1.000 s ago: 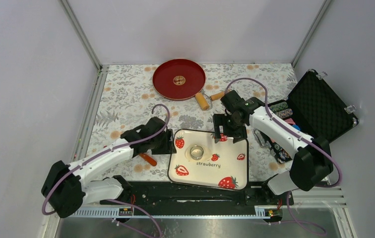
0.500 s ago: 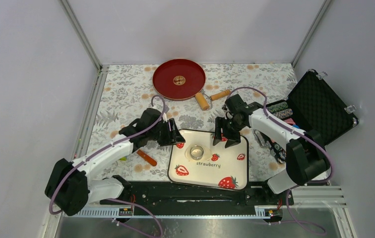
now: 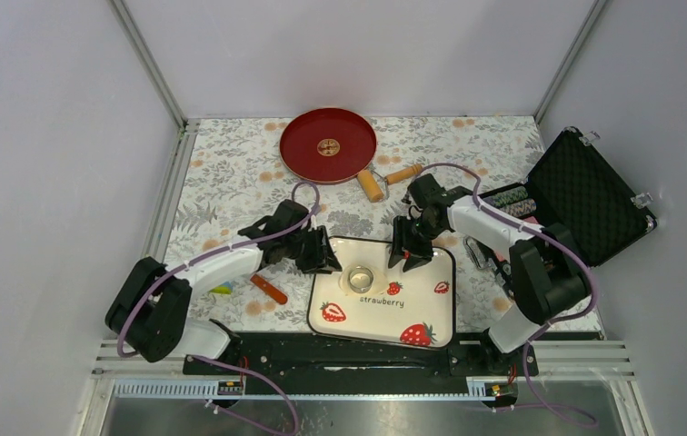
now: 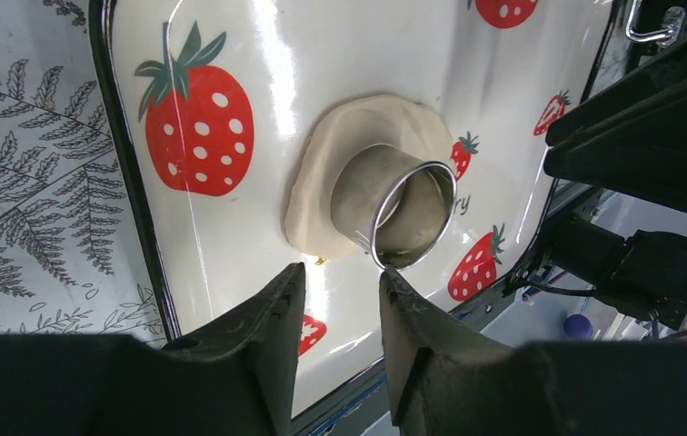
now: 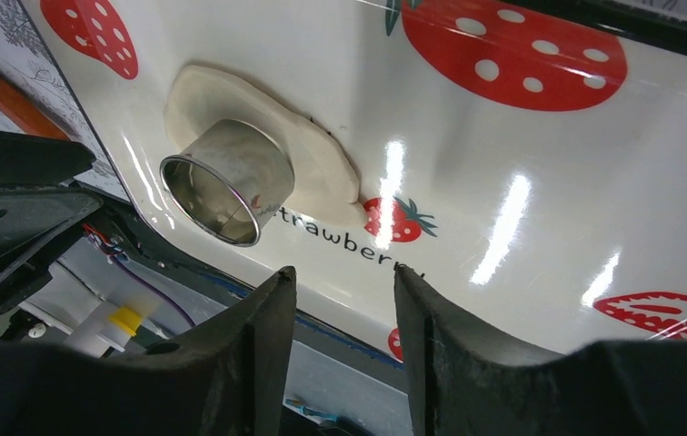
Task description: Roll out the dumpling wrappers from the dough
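A flat, pale cream dough sheet (image 4: 308, 195) lies mid-way on the white strawberry-printed tray (image 3: 367, 320). A short steel ring cutter (image 4: 378, 193) stands upright on it. It sits between the arms, with the left gripper (image 3: 322, 258) just left and the right gripper (image 3: 408, 258) right. Both have their jaws parted and hold nothing. The left looks slightly nearer.
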`<control>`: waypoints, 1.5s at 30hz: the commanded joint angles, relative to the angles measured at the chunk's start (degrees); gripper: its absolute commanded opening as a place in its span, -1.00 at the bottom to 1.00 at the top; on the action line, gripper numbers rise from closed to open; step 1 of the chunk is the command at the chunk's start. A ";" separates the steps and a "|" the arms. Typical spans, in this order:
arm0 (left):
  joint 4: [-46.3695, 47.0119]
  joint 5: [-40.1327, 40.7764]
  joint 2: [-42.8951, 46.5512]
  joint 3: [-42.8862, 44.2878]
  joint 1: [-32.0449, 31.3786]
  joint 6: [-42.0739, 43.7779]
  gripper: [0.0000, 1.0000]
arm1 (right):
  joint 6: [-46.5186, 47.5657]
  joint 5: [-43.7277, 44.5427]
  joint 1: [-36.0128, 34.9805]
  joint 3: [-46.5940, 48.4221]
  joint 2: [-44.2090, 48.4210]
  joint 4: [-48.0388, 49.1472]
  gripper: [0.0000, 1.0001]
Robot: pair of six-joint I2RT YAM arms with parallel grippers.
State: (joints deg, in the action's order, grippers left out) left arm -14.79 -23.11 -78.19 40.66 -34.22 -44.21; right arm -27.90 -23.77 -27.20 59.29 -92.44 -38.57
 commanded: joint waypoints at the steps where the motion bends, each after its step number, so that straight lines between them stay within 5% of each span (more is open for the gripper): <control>1: 0.07 0.30 -2.49 3.22 -1.20 2.30 -0.32 | 0.22 -2.64 0.42 2.38 -1.80 0.22 0.00; 16: 0.82 1.16 -6.59 6.14 -5.27 1.58 -0.46 | -7.14 -14.10 -1.28 0.08 -5.53 9.22 -0.24; 35: 1.51 1.02 -10.31 6.72 -6.34 1.43 -0.58 | -6.98 -11.31 -5.38 1.36 -10.56 8.07 -0.56; 45: 1.60 1.33 -12.18 6.06 -6.72 0.85 -0.91 | -5.49 -9.90 -6.25 2.32 -11.53 6.02 -0.85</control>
State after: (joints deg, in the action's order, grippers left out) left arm -13.67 -22.68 -89.14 45.74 -40.64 -43.42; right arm -34.68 -35.09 -32.58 60.14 -102.83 -30.50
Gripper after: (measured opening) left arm 0.088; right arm 0.114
